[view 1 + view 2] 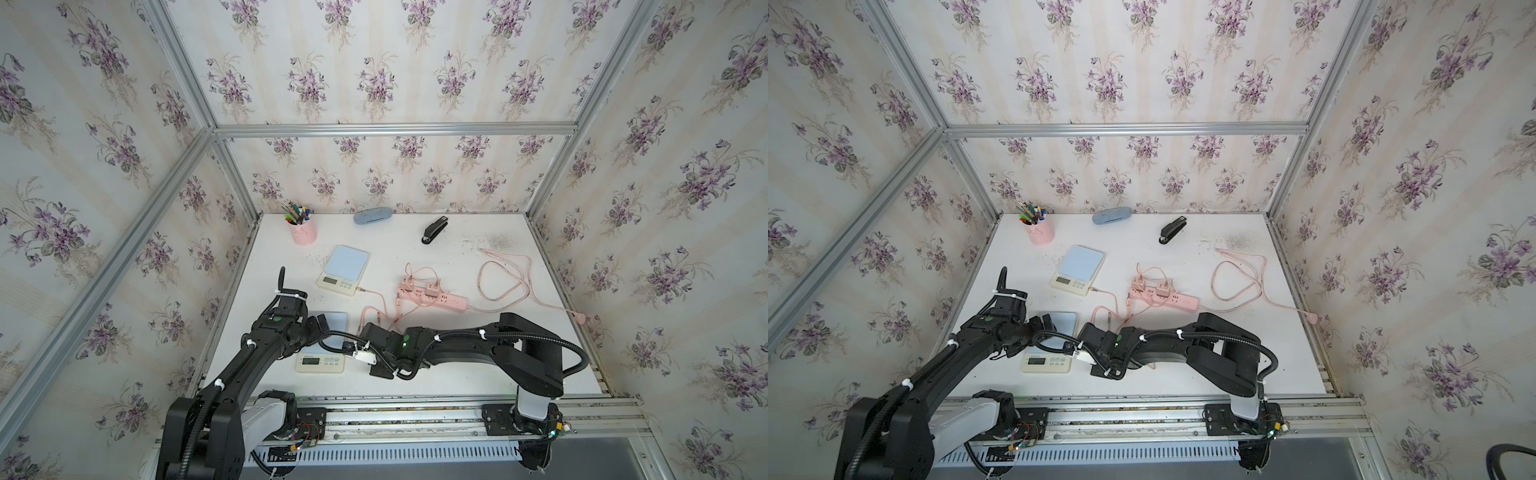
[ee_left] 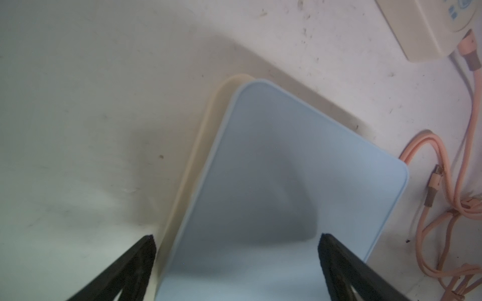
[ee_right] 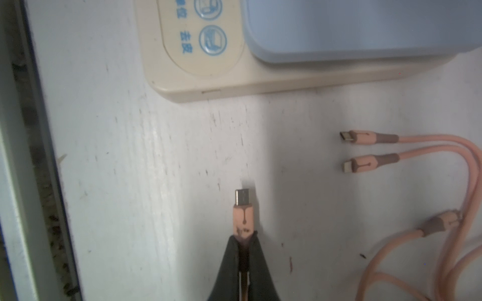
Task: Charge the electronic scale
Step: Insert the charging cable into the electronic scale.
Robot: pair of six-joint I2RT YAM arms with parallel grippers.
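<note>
While the right pincer [image 3: 243, 241] is clenched on a pink cable plug [image 3: 243, 208], the plug tip sits just short of the electronic scale's [image 3: 208, 83] side, not touching. The left pincer [image 2: 237, 242] is released, jaws spread over that scale's blue platform [image 2: 287, 169]. The scale lies near-left on the bench [image 1: 395, 245]. Farther back: a second scale [image 1: 344, 270] with a cable [image 1: 374, 293] attached, and a pink power strip [image 1: 444, 300].

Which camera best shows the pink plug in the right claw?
Right wrist view: the plug is close, metal tip clear, in the right claw. Top views hide it under the arm; left wrist view misses it.
</note>
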